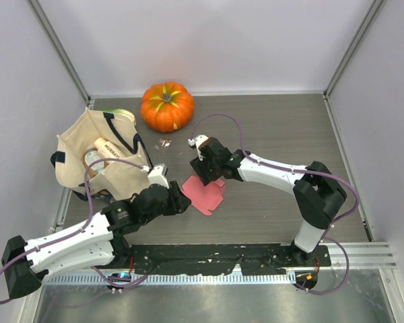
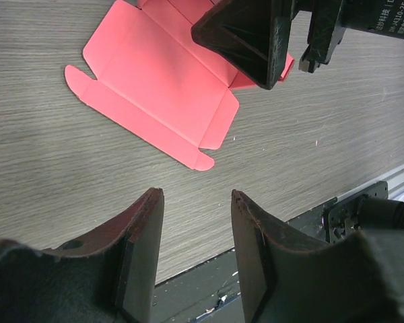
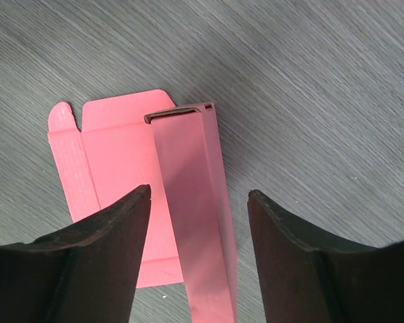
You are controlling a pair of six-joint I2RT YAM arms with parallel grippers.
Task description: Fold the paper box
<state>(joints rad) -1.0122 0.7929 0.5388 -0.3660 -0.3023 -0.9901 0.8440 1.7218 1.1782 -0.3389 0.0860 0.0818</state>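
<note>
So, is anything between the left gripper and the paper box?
Nothing visible. Only table surface lies between the open left gripper and the paper box; the right gripper hangs over the box's far side.

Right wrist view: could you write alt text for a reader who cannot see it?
A pink paper box, still mostly a flat sheet, lies on the grey wood-grain table with one long panel folded up from it. The open right tool straddles that panel in the foreground.
</note>
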